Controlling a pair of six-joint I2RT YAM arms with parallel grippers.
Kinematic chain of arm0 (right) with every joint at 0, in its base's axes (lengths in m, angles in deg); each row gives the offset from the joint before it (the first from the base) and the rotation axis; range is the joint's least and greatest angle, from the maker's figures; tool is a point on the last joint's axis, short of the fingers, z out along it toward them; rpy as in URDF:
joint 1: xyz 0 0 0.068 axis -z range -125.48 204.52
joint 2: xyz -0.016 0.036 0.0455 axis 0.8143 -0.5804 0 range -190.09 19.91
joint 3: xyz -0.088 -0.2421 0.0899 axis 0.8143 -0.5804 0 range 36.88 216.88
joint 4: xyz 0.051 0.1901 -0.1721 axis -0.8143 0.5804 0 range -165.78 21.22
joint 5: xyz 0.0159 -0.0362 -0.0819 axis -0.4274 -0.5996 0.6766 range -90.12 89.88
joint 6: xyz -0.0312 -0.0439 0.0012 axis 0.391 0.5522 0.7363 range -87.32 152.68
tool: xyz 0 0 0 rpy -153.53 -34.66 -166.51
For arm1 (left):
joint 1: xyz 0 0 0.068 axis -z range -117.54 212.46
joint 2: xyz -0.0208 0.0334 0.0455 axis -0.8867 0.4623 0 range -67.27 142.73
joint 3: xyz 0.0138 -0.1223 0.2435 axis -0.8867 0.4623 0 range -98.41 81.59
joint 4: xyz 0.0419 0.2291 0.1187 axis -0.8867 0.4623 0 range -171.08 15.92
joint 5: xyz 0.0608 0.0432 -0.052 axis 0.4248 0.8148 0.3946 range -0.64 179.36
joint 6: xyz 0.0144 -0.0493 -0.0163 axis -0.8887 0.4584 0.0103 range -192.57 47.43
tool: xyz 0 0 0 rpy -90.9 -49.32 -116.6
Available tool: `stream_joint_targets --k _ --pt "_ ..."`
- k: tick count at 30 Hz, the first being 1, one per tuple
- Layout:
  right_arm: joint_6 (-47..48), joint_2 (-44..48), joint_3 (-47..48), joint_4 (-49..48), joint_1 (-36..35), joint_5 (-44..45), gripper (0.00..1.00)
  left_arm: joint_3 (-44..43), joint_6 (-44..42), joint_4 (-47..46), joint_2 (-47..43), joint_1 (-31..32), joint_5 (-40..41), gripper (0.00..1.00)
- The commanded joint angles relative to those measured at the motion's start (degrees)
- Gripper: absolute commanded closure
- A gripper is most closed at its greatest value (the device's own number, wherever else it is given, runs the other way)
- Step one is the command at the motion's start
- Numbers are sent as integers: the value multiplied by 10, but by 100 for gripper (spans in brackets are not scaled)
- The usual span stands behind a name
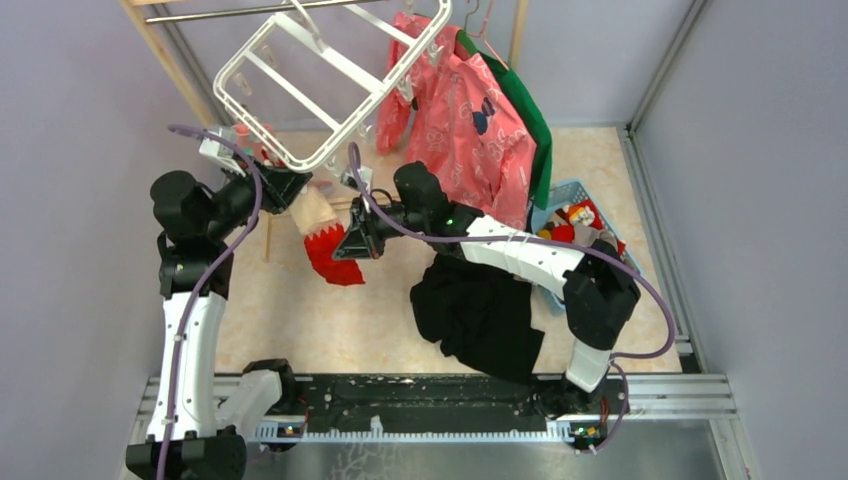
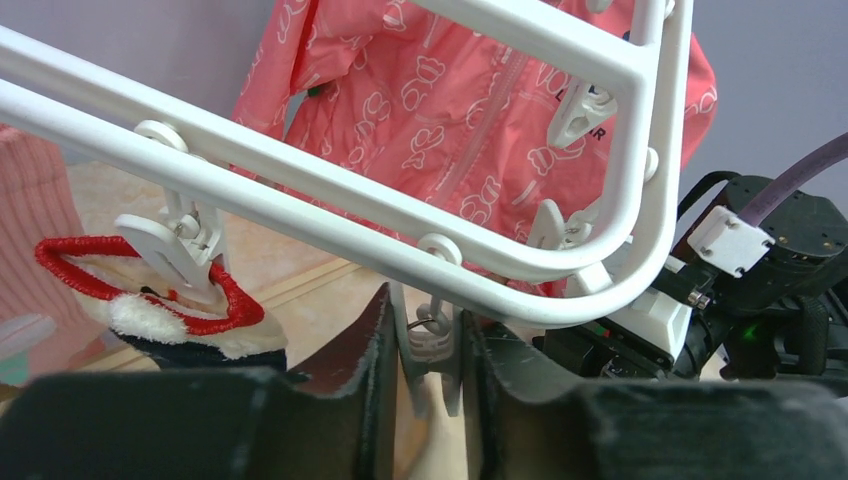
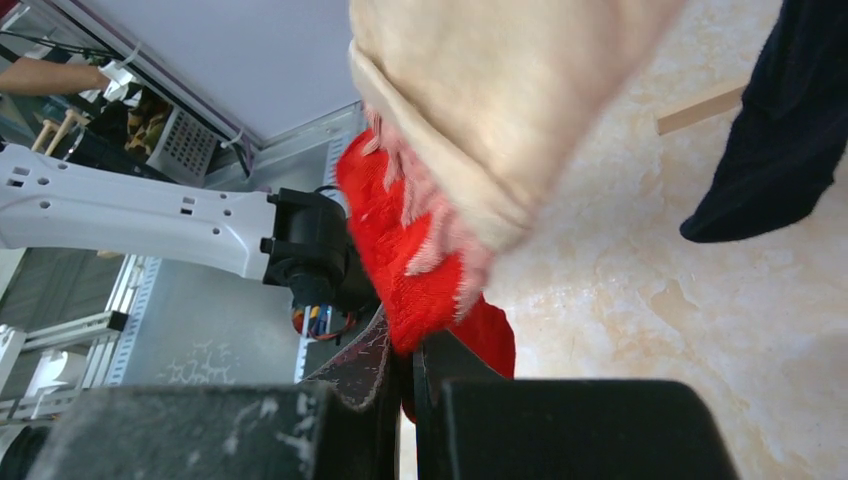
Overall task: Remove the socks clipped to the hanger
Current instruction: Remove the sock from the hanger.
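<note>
pink shirt [image 2: 440, 130]: white outline figures printed all over the cloth; no words among them.
dark print on the pink shirt [image 2: 603, 128]: a few dark letters just beside a clip [image 2: 578, 105] of the hanger [image 2: 300, 170]. They are partly covered by that clip and too blurred to read.
text that can be read: none in the top view or in either wrist view.
</note>
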Motion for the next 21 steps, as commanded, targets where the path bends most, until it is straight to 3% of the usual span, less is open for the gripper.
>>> stream_joint_targets --k 1,5,9,21 --pt "27 10 10 -10 -6 5 100 -9 -10 -17 -11 1 1 76" --pt "51 15 -5 -4 -6 11 100 0 -6 -26 -12 0 -6 87" --pt "88 28 -13 17 -6 2 100 4 0 -31 -15 0 -17 87" --pt "361 194 -55 248 28 73 100 32 13 -73 -31 1 -82 48"
